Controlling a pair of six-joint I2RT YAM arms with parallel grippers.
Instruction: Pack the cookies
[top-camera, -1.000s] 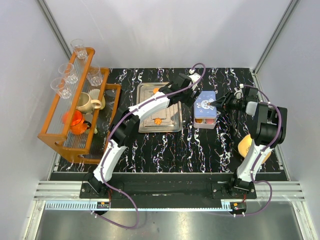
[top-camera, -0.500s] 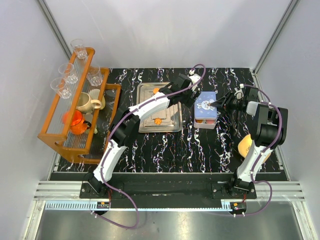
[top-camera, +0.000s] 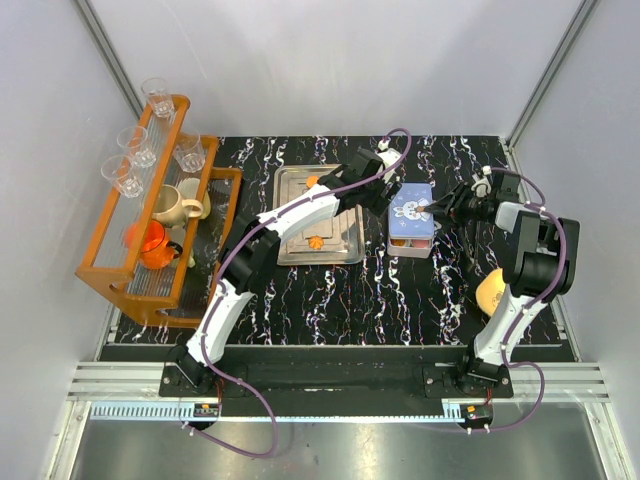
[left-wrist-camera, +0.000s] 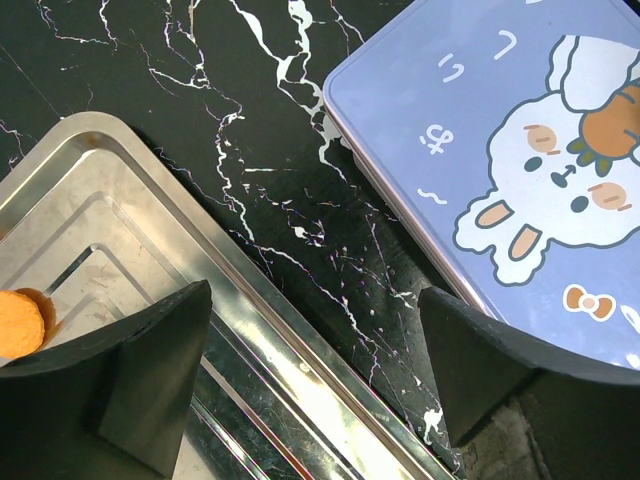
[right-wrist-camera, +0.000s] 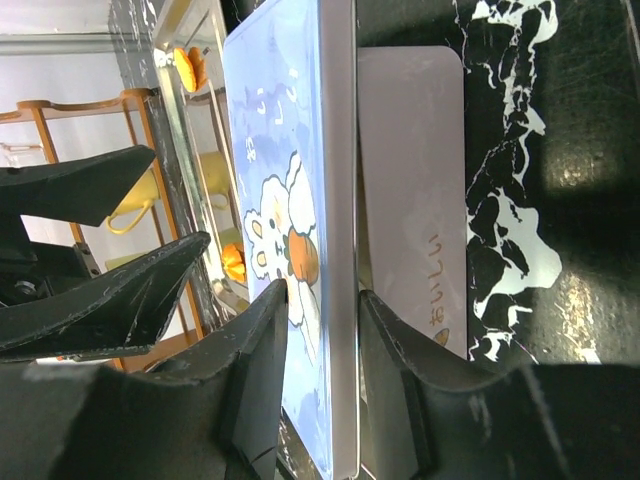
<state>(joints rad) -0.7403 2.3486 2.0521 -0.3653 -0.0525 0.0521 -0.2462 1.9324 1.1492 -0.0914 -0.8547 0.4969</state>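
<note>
Left gripper (left-wrist-camera: 315, 298): fingers spread wide, nothing between them, above the table strip between the steel tray (top-camera: 345, 225) and the tin (top-camera: 410, 252). Right gripper (right-wrist-camera: 322, 292): pinching the 3 o'clock edge of the blue rabbit lid (top-camera: 412, 207), one finger on top and one beneath. Round orange cookie (top-camera: 312, 181) lies in the tray at 9 o'clock of the left gripper, flower-shaped cookie (top-camera: 316, 241) at 8 o'clock. More cookies (top-camera: 401, 240) sit in the tin's uncovered near end, at 7 o'clock of the right gripper.
</note>
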